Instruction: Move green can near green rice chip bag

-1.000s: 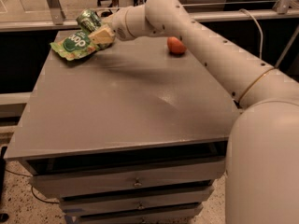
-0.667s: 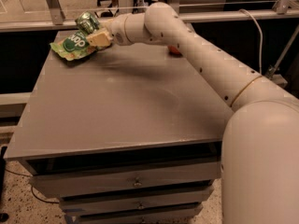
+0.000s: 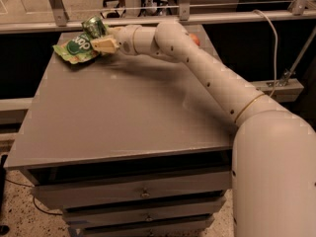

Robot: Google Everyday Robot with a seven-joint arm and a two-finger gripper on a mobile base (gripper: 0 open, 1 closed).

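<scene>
- The green can [image 3: 94, 26] is small, with a green and white patterned wrap and a silver end
- It is at the 11 o'clock corner of the grey table [image 3: 123, 127], against the far edge of the crinkled green rice chip bag [image 3: 73, 47]
- Its long axis is tilted, with the upper end leaning toward 11 o'clock
- The gripper [image 3: 102, 44] sits at the can's 5 o'clock, over the bag's right edge; I cannot tell how far open it is or whether it holds anything
- An apple [image 3: 196, 39] peeks from behind the arm at 1 o'clock

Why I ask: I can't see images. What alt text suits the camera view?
A robot arm crosses a table, its gripper at the far left corner beside the green can and the green rice chip bag. An apple shows behind the arm.
</scene>
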